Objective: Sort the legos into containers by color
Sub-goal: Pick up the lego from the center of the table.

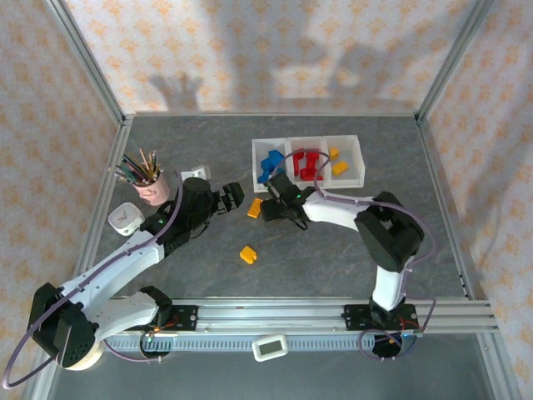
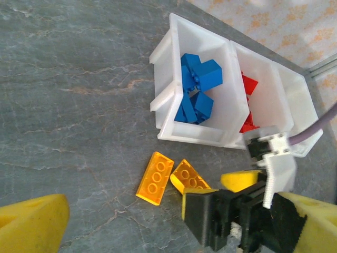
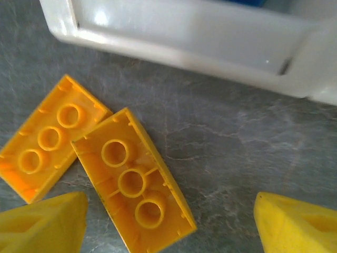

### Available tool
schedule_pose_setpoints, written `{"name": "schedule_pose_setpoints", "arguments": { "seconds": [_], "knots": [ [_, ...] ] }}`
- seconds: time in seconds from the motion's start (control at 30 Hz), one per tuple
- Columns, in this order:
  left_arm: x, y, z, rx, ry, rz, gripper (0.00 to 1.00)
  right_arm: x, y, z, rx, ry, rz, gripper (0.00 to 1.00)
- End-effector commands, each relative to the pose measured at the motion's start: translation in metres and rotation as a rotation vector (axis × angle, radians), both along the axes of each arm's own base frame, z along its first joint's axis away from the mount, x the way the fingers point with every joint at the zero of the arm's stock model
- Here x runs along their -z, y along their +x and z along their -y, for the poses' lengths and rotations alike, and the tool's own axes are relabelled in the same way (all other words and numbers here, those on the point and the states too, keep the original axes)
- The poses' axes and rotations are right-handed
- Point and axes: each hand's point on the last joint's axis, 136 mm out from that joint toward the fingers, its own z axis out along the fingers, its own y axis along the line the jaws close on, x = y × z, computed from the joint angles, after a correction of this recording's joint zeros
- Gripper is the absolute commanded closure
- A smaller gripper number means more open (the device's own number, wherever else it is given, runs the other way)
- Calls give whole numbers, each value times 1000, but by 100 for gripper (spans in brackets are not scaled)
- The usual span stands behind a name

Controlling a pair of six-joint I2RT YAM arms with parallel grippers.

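Far on the table, low tray of three containers: blue legos left, red ones middle, yellow-orange ones right. Just near its left compartment, right gripper, jaws wide and gripping nothing, over two yellow-orange bricks lying side by side; left gripper just left of them, jaws also wide and empty. Nearer, alone, one more yellow-orange brick.
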Motion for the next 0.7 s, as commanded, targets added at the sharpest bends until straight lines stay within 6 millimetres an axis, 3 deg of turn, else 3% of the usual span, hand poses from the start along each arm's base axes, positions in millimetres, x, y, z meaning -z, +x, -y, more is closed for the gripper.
{"name": "schedule_pose_setpoints", "arguments": {
  "seconds": [0.0,0.17,0.4,0.53,0.67],
  "knots": [
    [5,-4,-13,-53,13,-10,1,-1,10,-16,-72,-26,40,20],
    [9,-4,-14,-55,20,-21,1,8,19,-17,-73,-67,57,31],
    [8,-1,-11,-43,18,-22,1,8,19,-19,-98,-76,54,57],
    [6,-1,-7,-28,12,-24,1,-1,11,-13,-93,-60,51,68],
    [-1,1,0,1,-8,-17,1,-31,2,-2,-49,-3,77,70]
  ]
}}
